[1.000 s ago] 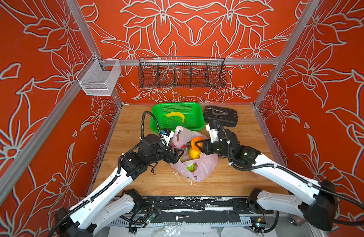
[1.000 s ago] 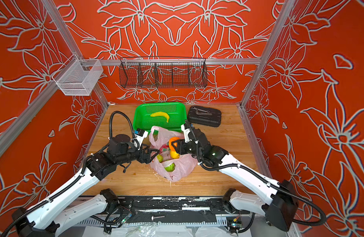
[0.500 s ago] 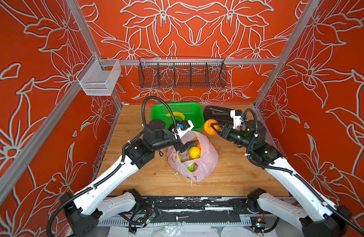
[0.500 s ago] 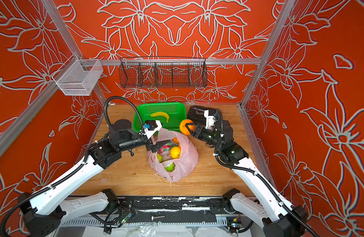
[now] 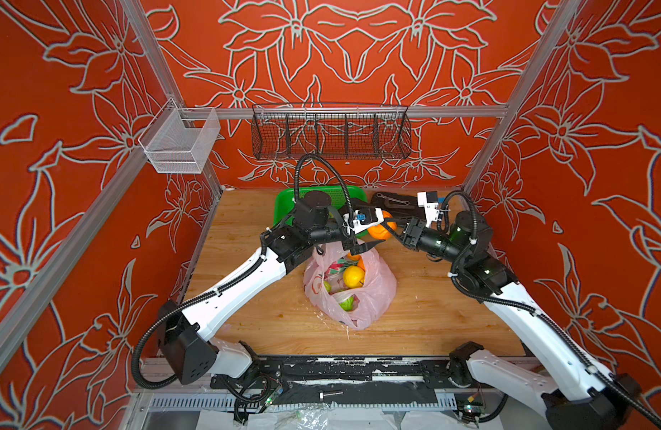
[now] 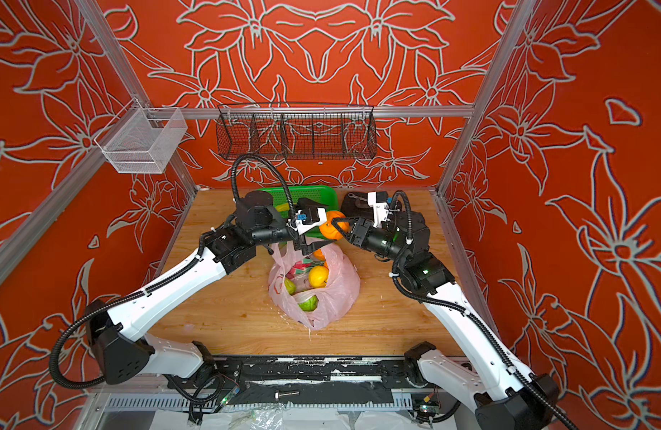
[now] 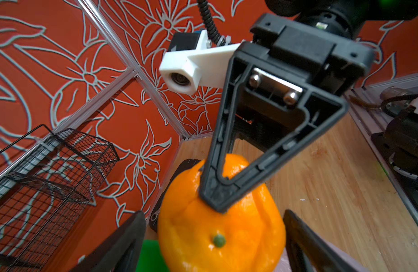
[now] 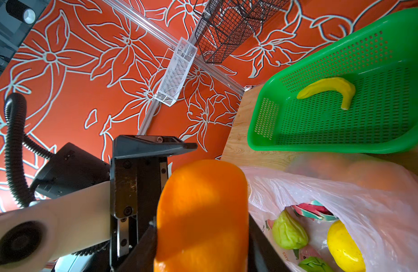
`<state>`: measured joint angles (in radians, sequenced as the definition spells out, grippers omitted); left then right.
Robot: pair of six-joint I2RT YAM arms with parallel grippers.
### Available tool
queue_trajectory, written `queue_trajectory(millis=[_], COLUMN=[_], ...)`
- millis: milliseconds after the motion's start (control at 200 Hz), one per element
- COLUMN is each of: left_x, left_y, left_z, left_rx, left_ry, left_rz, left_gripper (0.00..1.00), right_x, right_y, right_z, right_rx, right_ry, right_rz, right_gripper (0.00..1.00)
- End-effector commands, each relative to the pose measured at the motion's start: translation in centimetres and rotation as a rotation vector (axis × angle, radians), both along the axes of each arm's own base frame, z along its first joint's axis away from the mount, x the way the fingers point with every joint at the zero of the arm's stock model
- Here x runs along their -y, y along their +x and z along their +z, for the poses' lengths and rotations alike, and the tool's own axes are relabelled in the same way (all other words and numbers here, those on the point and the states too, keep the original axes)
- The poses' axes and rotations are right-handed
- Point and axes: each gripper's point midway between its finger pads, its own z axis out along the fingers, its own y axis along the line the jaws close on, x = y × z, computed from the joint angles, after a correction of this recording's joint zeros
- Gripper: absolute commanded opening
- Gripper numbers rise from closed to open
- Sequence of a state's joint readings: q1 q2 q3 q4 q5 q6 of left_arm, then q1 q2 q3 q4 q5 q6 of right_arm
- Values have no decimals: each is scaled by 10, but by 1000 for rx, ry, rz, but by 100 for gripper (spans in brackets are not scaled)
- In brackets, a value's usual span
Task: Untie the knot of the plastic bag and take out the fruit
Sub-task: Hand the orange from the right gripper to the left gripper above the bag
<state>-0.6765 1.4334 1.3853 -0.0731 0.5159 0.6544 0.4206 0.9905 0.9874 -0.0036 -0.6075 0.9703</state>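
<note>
Though its mouth gapes open, the plastic bag [image 5: 377, 298] sits slumped on the wooden surface [image 5: 247, 298] with most of the fruit inside. A yellow round one [image 5: 354, 276], green ones [image 5: 346, 304], a dragon fruit [image 8: 313, 209] and a partly hidden orange one show through the opening. Red-and-white prints and a line of small lettering [image 8: 285, 253] mark the pink film; the letters are too small to read.

One orange [image 5: 381, 231] is out, held in the air just above the bag's far rim. The right fingers [image 7: 212, 186] are clamped on it, one pressing its top. The left fingers [image 7: 125, 242] stand wide on either side of the same orange; whether they touch it cannot be told.

Just beyond the bag, a green basket [image 8: 257, 136] holds a banana [image 8: 330, 88], and a black case [image 5: 392, 201] lies beside that basket. Bare wood is free to the bag's left, right and near side, up to the black rail at the front edge. Patterned walls close off the other three edges. High beyond the bag, a black wire rack [image 5: 330, 137] and a white mesh bin [image 5: 180, 145] hang from a rail.
</note>
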Motion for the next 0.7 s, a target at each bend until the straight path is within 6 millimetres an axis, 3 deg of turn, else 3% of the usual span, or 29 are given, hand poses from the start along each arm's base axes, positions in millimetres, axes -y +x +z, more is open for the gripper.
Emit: queue_trajectory(millis=[0,390,550,696], left_x=[15,21,18,4], left_y=[-6,2,12,50], left_z=[16,7,10,22], left_rx=[48,20,-14,-64], left_ry=[-32,-5,-17,-48], left_rz=[-72,-41,32,253], left_gripper=[88,54,51,46], right_x=[1,5,11,23], right_y=[-11,-12,-14,-15], right_z=[24,21,25,26], right_rx=[56,59,86,102], right_ry=[48,49,63,45], right_rz=[28,4,-32,-94], right_gripper=[47,52,76,89])
